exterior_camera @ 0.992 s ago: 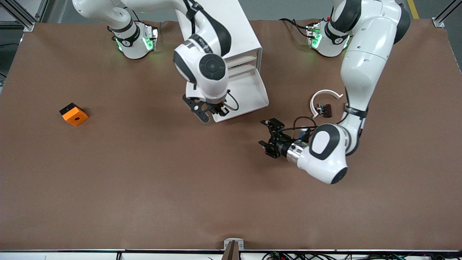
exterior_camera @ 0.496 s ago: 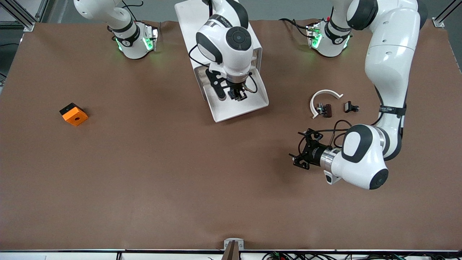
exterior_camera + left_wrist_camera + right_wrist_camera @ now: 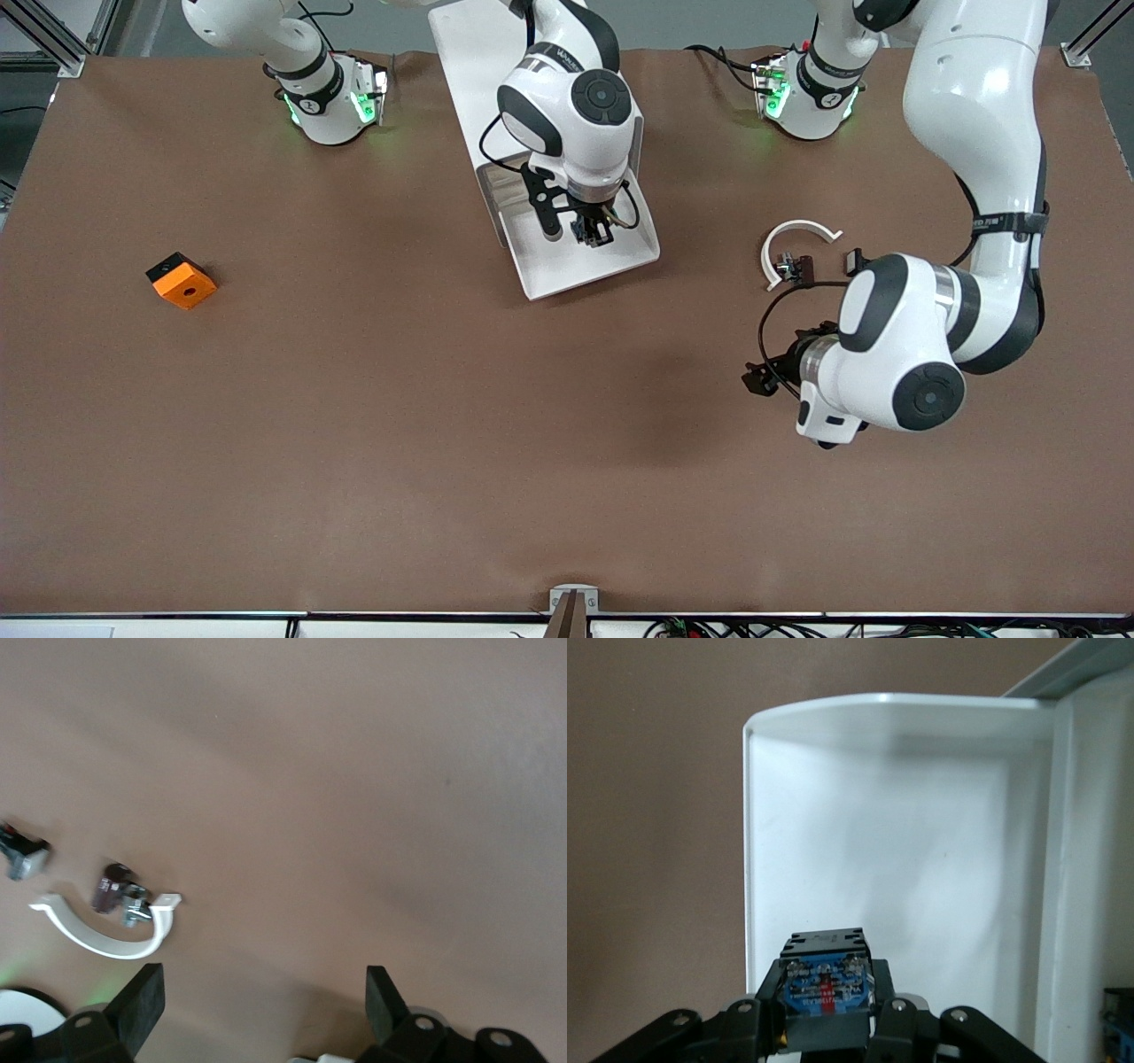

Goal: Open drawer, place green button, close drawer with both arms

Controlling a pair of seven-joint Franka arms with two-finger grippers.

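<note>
Over the open drawer (image 3: 580, 257) | right tool (image 3: 590, 234) grips button (image 3: 825, 990), ready to release | left tool (image 3: 257, 1010) spread wide, empty, waiting over tabletop (image 3: 399, 399) at drawer's four o'clock

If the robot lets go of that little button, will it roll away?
Probably not. The button looks boxy with flat sides, so it should land and stay. The right gripper holds it over the open drawer, whose raised walls would likely stop it. It looks tiny, so probably light.

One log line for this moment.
drawer: open | right end effector: over drawer, holding button | left end effector: open, above table
</note>
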